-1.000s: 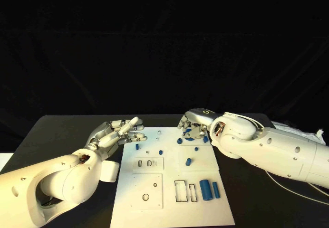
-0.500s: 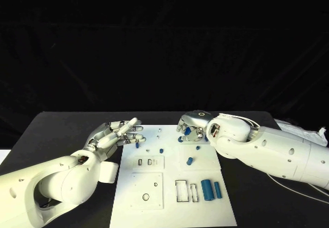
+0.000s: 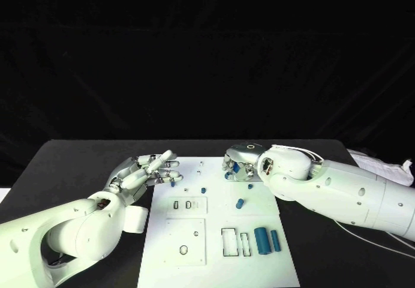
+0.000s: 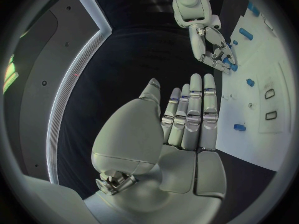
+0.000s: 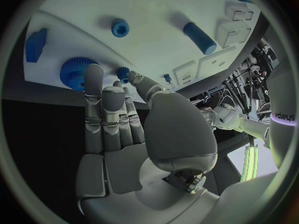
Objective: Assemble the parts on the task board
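Observation:
The white task board (image 3: pixel 220 207) lies in the middle of the black table. My right hand (image 3: pixel 240 162) hovers low over its far end with the fingers bent. In the right wrist view, one fingertip (image 5: pixel 93 70) lies at a blue gear (image 5: pixel 74 74). A small blue peg (image 5: pixel 123 73) stands just beyond the thumb. I see nothing held in this hand. My left hand (image 3: pixel 147 171) floats beside the board's far left corner, fingers straight and apart, empty. Two blue cylinders (image 3: pixel 260 240) lie near the board's front right, and another (image 3: pixel 240 204) lies mid-board.
Two small blue pegs (image 3: pixel 203 191) stand on the board's left half beside rectangular slots (image 3: pixel 182 205). A blue knob (image 5: pixel 120 27) and a blue cylinder (image 5: pixel 199 37) lie ahead of the right hand. White crumpled material (image 3: pixel 389 169) sits at the table's right edge.
My right hand has sunk and crept a little to the left. The left hand has barely moved, its fingers still spread.

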Robot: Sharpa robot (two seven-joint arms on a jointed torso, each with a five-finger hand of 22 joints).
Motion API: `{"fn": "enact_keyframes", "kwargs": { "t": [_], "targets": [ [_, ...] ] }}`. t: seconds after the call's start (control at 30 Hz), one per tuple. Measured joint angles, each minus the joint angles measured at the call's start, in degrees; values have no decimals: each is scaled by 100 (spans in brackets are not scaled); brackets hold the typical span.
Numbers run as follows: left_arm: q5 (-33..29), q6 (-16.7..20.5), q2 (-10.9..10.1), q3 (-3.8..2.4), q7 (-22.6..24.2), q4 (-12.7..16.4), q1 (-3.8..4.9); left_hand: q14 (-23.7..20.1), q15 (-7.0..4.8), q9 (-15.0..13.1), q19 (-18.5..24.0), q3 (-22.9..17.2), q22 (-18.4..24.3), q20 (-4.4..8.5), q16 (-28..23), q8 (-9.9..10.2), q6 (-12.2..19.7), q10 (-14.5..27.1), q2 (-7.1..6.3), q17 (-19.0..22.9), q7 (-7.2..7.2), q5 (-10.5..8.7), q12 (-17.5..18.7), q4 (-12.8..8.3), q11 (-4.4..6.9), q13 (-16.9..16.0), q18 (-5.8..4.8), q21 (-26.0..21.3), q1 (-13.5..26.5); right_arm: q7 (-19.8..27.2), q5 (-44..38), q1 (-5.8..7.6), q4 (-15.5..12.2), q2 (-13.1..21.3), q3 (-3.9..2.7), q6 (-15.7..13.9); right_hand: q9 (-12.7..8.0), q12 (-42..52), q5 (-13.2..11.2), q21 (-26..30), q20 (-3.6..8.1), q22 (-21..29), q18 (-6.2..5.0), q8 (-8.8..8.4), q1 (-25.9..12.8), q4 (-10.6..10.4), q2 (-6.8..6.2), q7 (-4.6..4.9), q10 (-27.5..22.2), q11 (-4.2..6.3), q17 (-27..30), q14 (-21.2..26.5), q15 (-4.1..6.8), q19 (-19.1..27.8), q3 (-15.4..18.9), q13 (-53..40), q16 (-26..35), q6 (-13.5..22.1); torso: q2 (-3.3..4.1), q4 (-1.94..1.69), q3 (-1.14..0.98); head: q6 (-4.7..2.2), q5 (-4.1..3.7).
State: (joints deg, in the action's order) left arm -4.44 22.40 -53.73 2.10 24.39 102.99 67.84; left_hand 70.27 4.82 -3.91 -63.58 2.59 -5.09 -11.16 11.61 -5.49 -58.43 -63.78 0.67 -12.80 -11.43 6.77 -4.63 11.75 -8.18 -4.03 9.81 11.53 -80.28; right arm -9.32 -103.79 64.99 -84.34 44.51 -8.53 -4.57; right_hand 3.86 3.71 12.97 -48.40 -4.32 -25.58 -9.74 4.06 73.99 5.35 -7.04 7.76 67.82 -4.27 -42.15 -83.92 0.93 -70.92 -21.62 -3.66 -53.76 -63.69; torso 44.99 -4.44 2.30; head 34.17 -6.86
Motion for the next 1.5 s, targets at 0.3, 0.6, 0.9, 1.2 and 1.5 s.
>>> {"fn": "enact_keyframes", "kwargs": {
  "t": [0.3, 0.6, 0.9, 1.2, 1.5],
  "targets": [
    [-9, -5, -3, 0, -16, -1, 0, 0, 0, 0, 0, 0, 0, 0, 0, 0, 0, 0, 0, -9, 0, 0, 0, 0, 0, 0, 0, 0, 0, -19, -47, -11, 38, -15, 10, 78, 0, 0, 0, -165, 0, -173, 0, 0, 0, -70, 0, -23, 1, 0, -157, 0, 0, 0, -70, 1, -157, -24, 46, -8, 0, -11, -7],
    [-12, -12, -5, 0, -37, -1, 0, 0, 0, 0, 0, 0, -1, 0, 0, 0, 0, 0, 0, -8, 0, 0, 0, 0, 0, -4, 0, 0, 0, -23, -77, -7, 32, -12, 5, 77, 19, 0, -137, -568, -31, -645, 0, -1, 0, -225, 0, -55, 96, 30, -570, 0, 0, -30, -225, 2, -570, -178, 77, -15, 2, -23, -16],
    [-14, -18, -4, 0, -60, -10, 0, 0, 0, 1, 1, 0, -1, 0, 0, 22, 0, 0, 0, -17, 0, 0, 0, 0, 0, -4, 0, 0, 0, -16, -85, -4, 8, -11, 2, -21, 23, 0, -210, -891, -10, -1041, 0, 15, 0, -368, 1, -105, 301, 95, -905, -20, 20, -92, -368, 2, -901, -350, 109, -21, 7, -33, -25],
    [-21, -27, -5, 1, -93, -22, 0, 0, 1, 0, 0, 16, 5, 0, 0, 22, 20, 0, 24, -44, -20, 0, 21, -16, 0, -3, 0, 0, -23, -106, 26, -24, -180, 12, -5, -612, 45, 0, -625, -985, -10, -1137, 0, 10, 137, -487, 155, -108, 351, 103, -954, -1, 41, -92, -587, 3, -974, -412, 126, -33, 11, -59, -26],
    [-43, -37, -12, 1, -111, -26, -1, -109, 57, 1, 0, 31, 41, 0, -79, 73, 21, 31, 24, -82, -20, 0, 49, -64, -30, -3, 0, -68, -24, -269, 131, 1, 64, -319, -12, -1120, 44, -1, -554, -1040, -10, -1185, 0, -14, 167, -471, 184, -108, 351, 103, -960, -1, 41, -92, -648, 8, -1006, -412, 147, -34, 18, -94, -36]
  ]
}}
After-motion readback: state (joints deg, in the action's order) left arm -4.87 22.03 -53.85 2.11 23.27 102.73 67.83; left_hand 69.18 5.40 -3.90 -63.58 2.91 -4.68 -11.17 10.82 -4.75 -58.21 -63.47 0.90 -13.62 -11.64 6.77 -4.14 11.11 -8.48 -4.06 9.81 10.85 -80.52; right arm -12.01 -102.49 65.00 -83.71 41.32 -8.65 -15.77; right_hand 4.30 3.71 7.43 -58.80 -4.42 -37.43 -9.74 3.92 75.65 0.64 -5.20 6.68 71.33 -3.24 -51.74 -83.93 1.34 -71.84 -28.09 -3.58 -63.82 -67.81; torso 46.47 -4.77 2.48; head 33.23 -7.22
